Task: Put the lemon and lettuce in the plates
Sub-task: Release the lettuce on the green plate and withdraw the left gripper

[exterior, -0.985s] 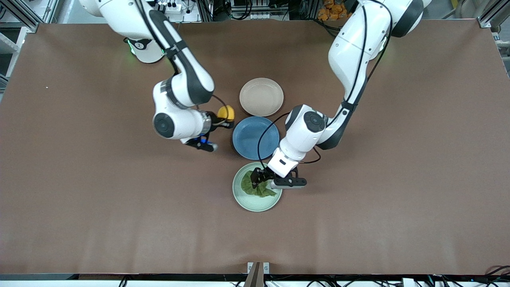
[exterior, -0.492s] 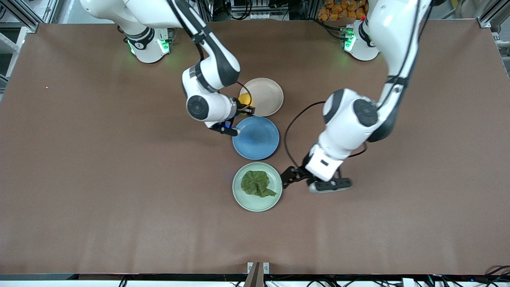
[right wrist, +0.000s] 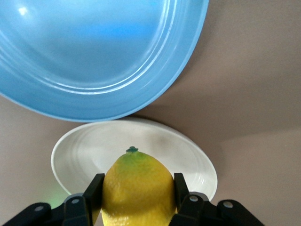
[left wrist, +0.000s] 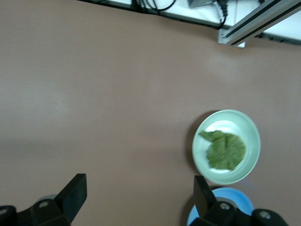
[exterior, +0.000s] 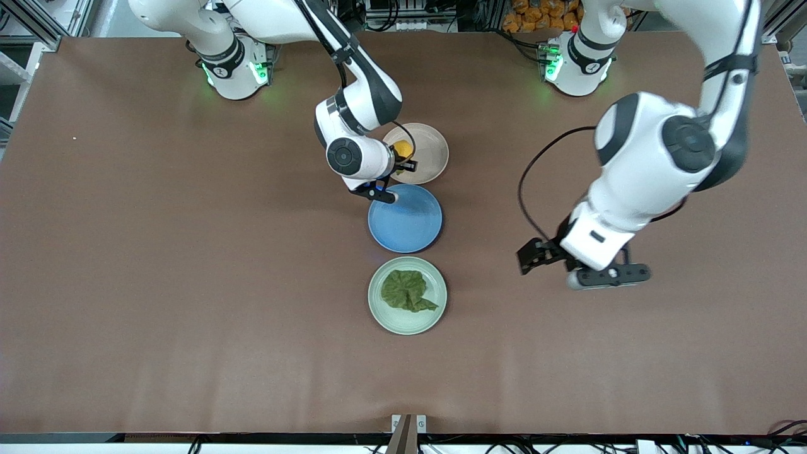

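The right gripper (right wrist: 134,197) gripped the firm, smooth, likely slippery lemon (right wrist: 136,188) across its middle over the beige plate (exterior: 430,151), while the lettuce (exterior: 406,291) lay in the green plate (exterior: 403,325) and the left gripper (exterior: 536,255) hung open, empty, over bare table

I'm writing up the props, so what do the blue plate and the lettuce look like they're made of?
Blue plate: glossy and smooth with moulded rim rings and bright highlights, so probably plastic or glazed ceramic; I can't tell which. Lettuce, lying in the mint green plate: matte, crumpled dark green leaf, possibly fabric or soft plastic rather than real.
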You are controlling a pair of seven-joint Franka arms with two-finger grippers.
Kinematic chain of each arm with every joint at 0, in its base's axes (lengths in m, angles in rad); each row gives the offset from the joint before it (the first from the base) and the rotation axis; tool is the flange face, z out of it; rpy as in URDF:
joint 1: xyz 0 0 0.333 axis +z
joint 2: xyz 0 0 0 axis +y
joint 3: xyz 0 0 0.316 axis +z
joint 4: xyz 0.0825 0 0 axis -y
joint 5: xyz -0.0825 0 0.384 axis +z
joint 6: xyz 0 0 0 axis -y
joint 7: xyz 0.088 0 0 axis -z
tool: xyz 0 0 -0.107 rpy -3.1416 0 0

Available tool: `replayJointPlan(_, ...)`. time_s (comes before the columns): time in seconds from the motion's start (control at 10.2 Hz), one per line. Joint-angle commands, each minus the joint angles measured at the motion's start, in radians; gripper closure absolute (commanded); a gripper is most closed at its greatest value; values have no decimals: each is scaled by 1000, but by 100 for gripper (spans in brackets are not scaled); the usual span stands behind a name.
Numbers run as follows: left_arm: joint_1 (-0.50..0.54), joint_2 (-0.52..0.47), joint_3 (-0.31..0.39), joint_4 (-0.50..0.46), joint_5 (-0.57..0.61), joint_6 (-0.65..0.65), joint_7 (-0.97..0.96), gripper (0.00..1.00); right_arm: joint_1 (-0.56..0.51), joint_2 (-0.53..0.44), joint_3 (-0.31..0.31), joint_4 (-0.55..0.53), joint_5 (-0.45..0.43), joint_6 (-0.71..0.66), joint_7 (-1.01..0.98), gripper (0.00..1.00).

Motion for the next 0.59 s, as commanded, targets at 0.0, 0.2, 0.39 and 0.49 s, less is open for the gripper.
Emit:
replayJointPlan(0.0, 64, -92, -5, -37, 49, -114, 89, 0, 41, 15, -8, 25, 27, -1, 10, 100)
replayJointPlan(0.2, 69, -141, -5, -26, 132, -191, 91, 0, 51, 20, -10, 28, 24, 3, 13, 0)
replayJointPlan(0.39, 71, -158, 10, 23, 154, -307, 92, 0, 39, 13, -10, 34, 21, -11, 12, 0)
replayJointPlan(0.49, 72, -166, 10, 40, 154, -347, 92, 0, 30, 10, -11, 58, 19, -16, 9, 0)
